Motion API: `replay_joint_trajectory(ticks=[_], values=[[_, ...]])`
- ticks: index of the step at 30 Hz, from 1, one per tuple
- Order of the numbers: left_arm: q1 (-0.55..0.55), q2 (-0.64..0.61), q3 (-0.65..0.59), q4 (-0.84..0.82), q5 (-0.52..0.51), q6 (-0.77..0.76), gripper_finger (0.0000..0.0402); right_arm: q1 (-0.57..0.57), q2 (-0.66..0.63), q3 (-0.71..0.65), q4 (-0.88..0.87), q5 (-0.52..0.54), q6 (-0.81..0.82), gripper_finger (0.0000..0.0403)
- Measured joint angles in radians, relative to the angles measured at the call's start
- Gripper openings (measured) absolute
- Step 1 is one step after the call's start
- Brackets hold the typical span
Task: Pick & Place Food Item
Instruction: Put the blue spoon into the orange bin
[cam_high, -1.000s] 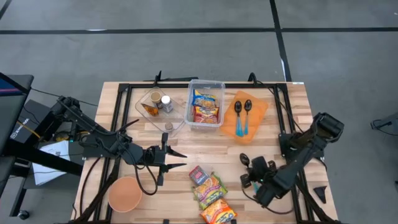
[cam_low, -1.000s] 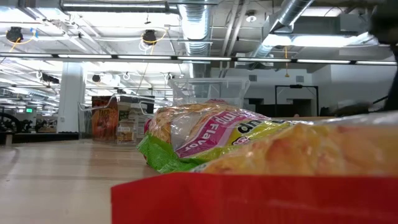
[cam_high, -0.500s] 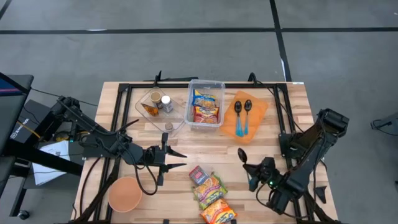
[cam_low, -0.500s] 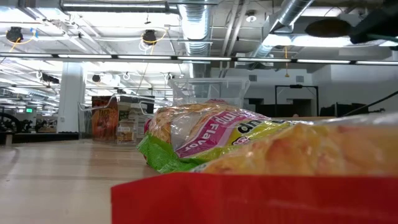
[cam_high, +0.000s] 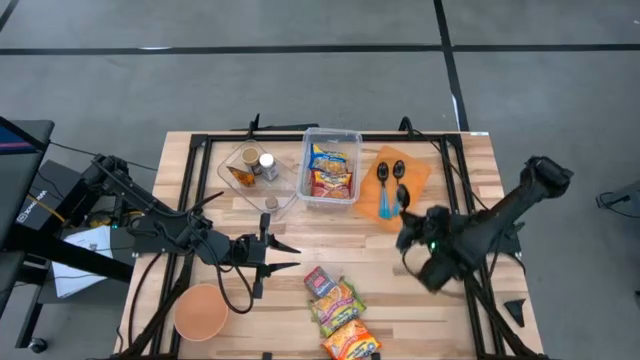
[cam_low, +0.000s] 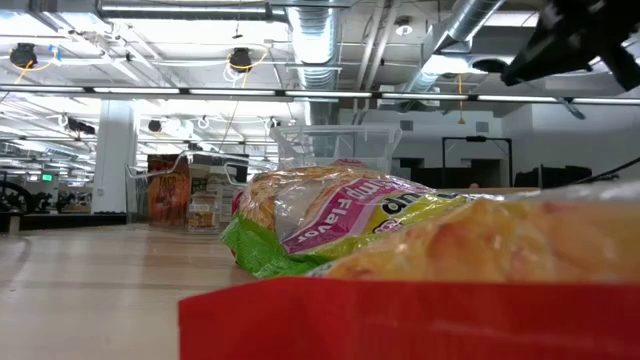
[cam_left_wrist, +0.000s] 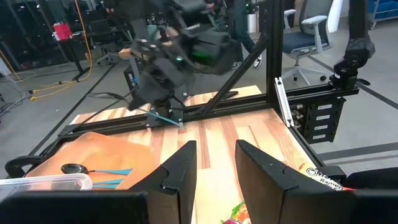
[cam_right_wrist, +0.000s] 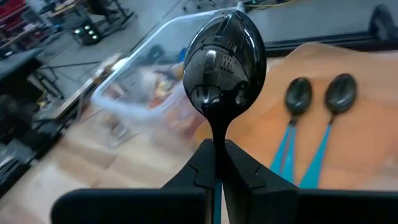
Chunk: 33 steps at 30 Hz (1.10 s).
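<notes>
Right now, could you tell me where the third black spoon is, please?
It is clamped in the right gripper, held above the orange mat on the table's right side, near the two spoons lying there.

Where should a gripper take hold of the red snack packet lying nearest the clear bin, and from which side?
Grip the red snack packet across its short sides, coming straight down from above. It lies flat on the table, so only its top is open, and the green packet crowds its near edge.
</notes>
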Motion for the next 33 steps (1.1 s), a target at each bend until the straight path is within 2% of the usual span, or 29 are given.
replay_joint_trajectory(ticks=[5, 9, 14, 19, 23, 28, 33], values=[[0.0, 0.0, 0.0, 0.0, 0.0, 0.001, 0.0103, -0.123, -0.172, -0.092, 0.128, -0.048, -0.203, 0.0004], [0.0, 0.0, 0.0, 0.0, 0.0, 0.002, 0.0103, -0.238, -0.293, -0.172, 0.33, -0.117, -0.465, 0.0004], [0.0, 0.0, 0.0, 0.0, 0.0, 0.004, 0.0103, -0.428, -0.386, -0.228, 0.541, -0.228, -0.774, 0.0004], [0.0, 0.0, 0.0, 0.0, 0.0, 0.004, 0.0103, -0.647, -0.388, -0.228, 0.674, -0.408, -1.01, 0.0004], [0.0, 0.0, 0.0, 0.0, 0.0, 0.004, 0.0103, -0.803, -0.354, -0.229, 0.74, -0.526, -1.118, 0.0004], [0.0, 0.0, 0.0, -0.003, 0.0, 0.001, 0.0103, -0.946, -0.288, -0.228, 0.766, -0.624, -1.172, 0.0004], [0.0, 0.0, -0.001, -0.012, 0.0, 0.001, 0.0103, -1.023, -0.221, -0.228, 0.778, -0.685, -1.176, 0.0004]])
